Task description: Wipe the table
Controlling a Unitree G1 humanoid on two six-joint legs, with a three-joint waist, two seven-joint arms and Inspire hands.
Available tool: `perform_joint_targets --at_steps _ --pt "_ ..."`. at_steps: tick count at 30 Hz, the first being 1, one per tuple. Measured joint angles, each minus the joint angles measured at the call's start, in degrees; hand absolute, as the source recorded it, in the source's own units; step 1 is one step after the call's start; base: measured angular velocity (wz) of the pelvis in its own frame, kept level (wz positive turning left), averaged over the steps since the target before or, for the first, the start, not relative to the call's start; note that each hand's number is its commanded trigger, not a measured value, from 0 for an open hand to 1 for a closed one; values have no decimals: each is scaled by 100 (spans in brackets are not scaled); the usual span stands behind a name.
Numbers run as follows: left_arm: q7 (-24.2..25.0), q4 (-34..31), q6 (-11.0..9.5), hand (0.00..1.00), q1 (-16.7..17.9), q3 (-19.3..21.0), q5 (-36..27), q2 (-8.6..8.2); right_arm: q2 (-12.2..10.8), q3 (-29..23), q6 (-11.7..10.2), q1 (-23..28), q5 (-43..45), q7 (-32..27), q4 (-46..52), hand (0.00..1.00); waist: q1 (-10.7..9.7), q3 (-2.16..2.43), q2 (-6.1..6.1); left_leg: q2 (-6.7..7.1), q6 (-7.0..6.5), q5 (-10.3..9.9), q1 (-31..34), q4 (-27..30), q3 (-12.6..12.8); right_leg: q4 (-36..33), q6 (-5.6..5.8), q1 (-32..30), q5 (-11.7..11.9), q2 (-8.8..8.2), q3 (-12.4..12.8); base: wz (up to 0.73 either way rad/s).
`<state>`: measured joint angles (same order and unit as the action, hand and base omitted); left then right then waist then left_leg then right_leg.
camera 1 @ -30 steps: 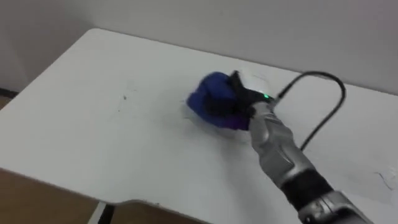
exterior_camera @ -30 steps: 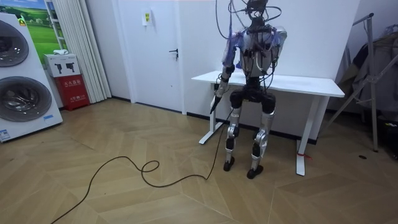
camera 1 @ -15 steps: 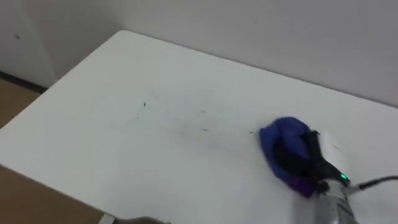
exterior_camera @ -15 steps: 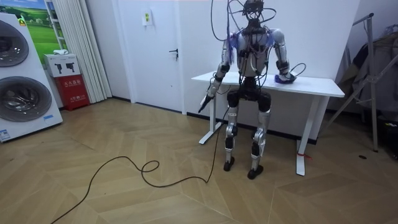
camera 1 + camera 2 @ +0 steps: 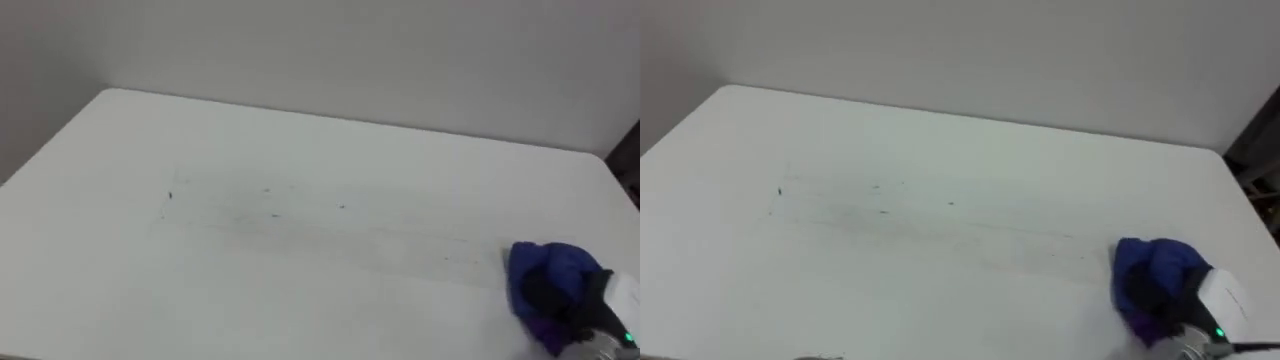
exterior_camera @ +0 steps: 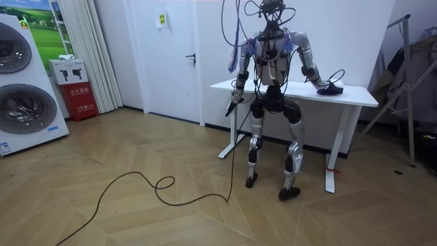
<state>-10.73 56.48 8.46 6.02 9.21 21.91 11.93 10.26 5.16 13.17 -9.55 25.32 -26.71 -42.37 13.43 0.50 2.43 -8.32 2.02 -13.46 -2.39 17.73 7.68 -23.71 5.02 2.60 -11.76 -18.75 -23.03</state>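
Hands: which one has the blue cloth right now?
The right hand, holding the blue cloth down near the table's right end. The left hand hangs at the robot's side, off the table.

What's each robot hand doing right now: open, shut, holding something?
Left robot hand: hangs beside the table, open.
Right robot hand: closed on the blue cloth, pressing it on the table's right part.

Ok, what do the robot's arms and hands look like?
Silver-grey arms with dark joints. The right hand has dark fingers, a white tag on its back and a small green light at the wrist; the left hand looks dark too.
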Motion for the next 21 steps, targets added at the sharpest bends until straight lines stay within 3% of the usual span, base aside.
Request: perform_joint_targets --at_steps 1,2,3,4,5,6,7,8,9,10,11,12,14,16,18,21 --pt "18 5 23 0 -190 -131 3 13 -155 333 72 -567 91 265 8 100 34 -46 52 -154 157 96 246 36 -49 306 56 -81 145 -83 19 -9" --pt "24 5 35 0 -325 -203 3 16 -221 472 73 -833 234 397 10 100 31 -73 85 -217 240 147 395 57 -113 452 79 -125 239 -115 30 27" --pt "59 5 82 0 -614 -375 3 22 -298 673 67 -1336 516 637 18 100 37 -106 155 -333 425 282 726 79 -349 783 101 -177 446 -117 88 50" --pt "144 7 145 0 -901 -496 9 11 -310 808 41 -1772 779 837 29 100 158 -106 244 -458 637 443 925 39 -490 964 127 -296 615 -107 92 48" --pt "155 9 168 0 -1002 -493 -17 9 -316 864 12 -1923 882 904 15 100 230 -114 241 -552 753 513 988 -8 -535 1024 139 -370 646 -78 78 39" --pt "183 37 205 0 -1170 -494 -185 4 -309 893 -81 -2156 1041 1018 -4 100 286 -107 271 -749 980 626 1075 -34 -665 888 351 -477 707 41 27 39" --pt "194 47 252 0 -1196 -507 -403 -74 -250 922 -117 -2141 1090 1058 61 100 252 -98 100 -1067 1026 771 1087 -36 -711 347 416 -526 348 281 -118 52" --pt "224 47 270 0 -1175 -516 -530 -92 -225 926 -114 -2084 1099 1081 73 100 206 -99 83 -1161 922 926 1080 -57 -619 143 338 -541 184 335 -183 67" --pt "242 48 281 0 -1081 -517 -820 -139 -139 928 -101 -1801 1137 1172 48 100 75 -99 98 -1302 701 1241 1073 -69 -330 -47 238 -459 -107 409 -342 61" --pt "242 46 299 0 -948 -520 -904 -222 -38 808 -148 -1444 1044 1250 108 100 -49 -105 69 -1318 700 1397 1050 -69 -179 -109 150 -380 -282 480 -436 51" --pt "242 46 321 0 -864 -532 -966 -253 -36 708 -180 -1288 1032 1243 276 100 -121 -97 31 -1299 700 1396 1033 -63 -80 -99 95 -354 -323 509 -495 24" --pt "240 46 376 0 -745 -550 -1272 -266 15 688 -182 -1135 1033 1249 425 100 -251 -104 28 -1247 700 1394 1012 -15 231 -73 16 -343 -368 557 -549 11" --pt "233 43 403 0 -738 -547 -1539 -263 110 669 -181 -923 1028 1314 646 100 -383 -111 48 -1055 681 1353 949 31 417 10 -60 -308 -382 604 -559 -2" --pt "235 35 400 0 -755 -607 -1569 -285 91 705 -99 -911 1040 1539 751 100 -362 -111 -7 -729 555 825 791 213 457 184 -150 -208 -332 735 -439 -29" --pt "235 30 399 0 -769 -606 -1598 -299 43 714 -22 -950 1226 1672 790 100 -252 -126 -99 -586 538 588 610 151 496 312 -154 -167 -290 840 -282 -44" --pt "235 -293 483 0 -502 -605 -1748 -323 56 760 136 -973 1342 1828 928 100 -68 -87 -202 -463 578 586 282 -249 524 466 -74 -159 -159 869 15 -46"
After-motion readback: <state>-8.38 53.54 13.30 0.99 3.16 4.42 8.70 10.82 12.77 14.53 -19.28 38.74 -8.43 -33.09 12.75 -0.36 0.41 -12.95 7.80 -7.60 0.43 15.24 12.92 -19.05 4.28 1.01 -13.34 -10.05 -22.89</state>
